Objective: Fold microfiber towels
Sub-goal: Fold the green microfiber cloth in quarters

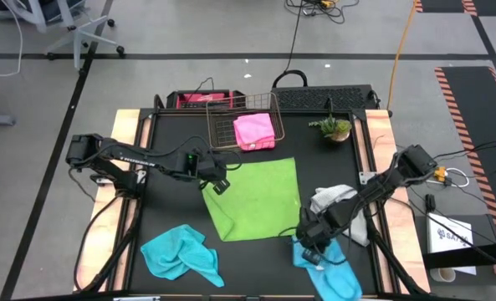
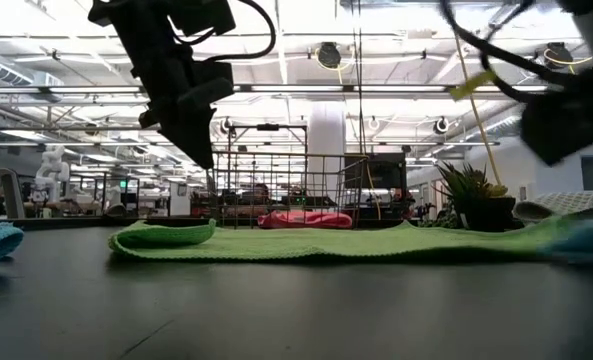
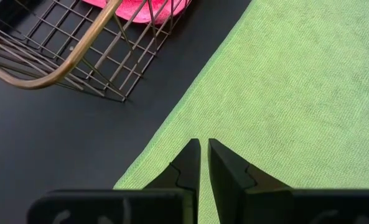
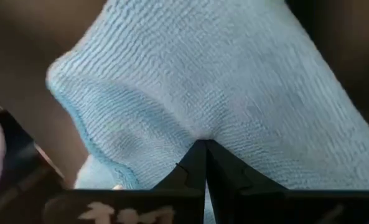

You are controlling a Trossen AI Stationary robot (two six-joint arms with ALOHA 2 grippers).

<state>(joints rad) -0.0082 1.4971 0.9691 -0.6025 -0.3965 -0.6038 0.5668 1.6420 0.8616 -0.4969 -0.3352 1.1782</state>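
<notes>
A lime green towel [image 1: 252,199] lies spread flat mid-table. My left gripper [image 1: 217,182] hangs above its far left corner [image 3: 172,130], fingers shut with nothing between them. My right gripper [image 1: 310,249] is shut on a turquoise towel [image 1: 335,272] near the table's front right. A second turquoise towel [image 1: 181,253] lies crumpled at the near left. A light grey towel [image 1: 335,201] is bunched at the right. The pink towel [image 1: 253,131] lies in the copper wire basket [image 1: 222,125]. My right gripper pinches a pucker of the turquoise towel [image 4: 200,127] between its two fingertips, coming from above and slanting down. The cloth draws in toward the tips and spreads away from them. One layer or several, I cannot tell. The rest of the towel [image 1: 340,280] lies on the table.
A small potted plant [image 1: 335,128] stands at the far right, beside the basket. A black tray [image 1: 323,99] and a pink bag [image 1: 199,99] sit along the far edge. Bare black tabletop [image 1: 260,267] shows between the two turquoise towels.
</notes>
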